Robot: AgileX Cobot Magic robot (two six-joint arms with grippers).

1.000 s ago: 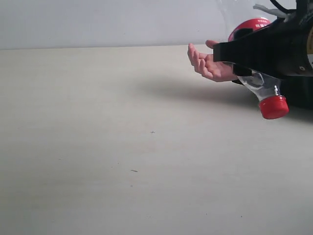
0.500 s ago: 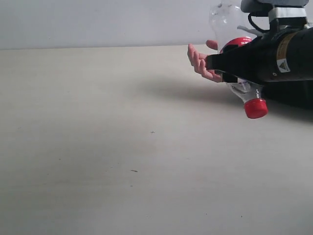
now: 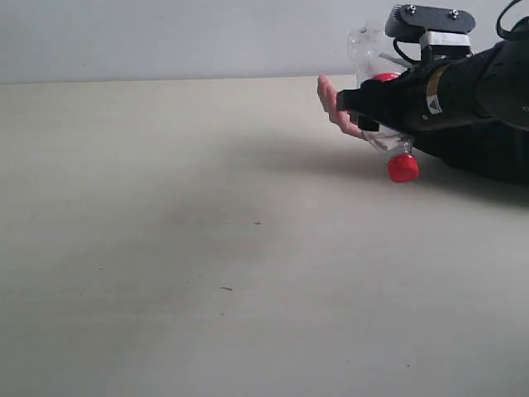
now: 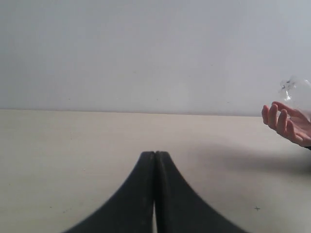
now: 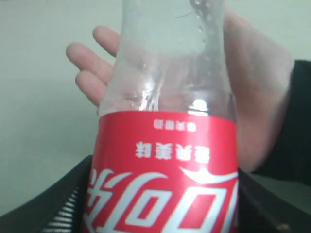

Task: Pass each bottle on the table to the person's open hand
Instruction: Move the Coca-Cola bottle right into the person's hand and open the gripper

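Observation:
The clear bottle with the red label (image 5: 165, 160) is clamped in my right gripper (image 5: 165, 199), which is shut on it at the label. It is tilted, with its red cap (image 3: 403, 168) pointing down and its clear base (image 3: 364, 43) up. The bottle lies over the person's open hand (image 3: 329, 101), whose palm (image 5: 257, 97) shows just behind it; I cannot tell whether they touch. My left gripper (image 4: 155, 155) hangs shut and empty above the table (image 3: 165, 207), far from the hand (image 4: 286, 124). The other three bottles are out of view.
The person's black sleeve (image 5: 299, 121) runs off behind the right arm (image 3: 471, 91). A pale wall (image 3: 165, 37) stands behind the table's far edge.
My right gripper has carried the bottle left and away from the camera, to the person's palm. The hand has stayed where it was.

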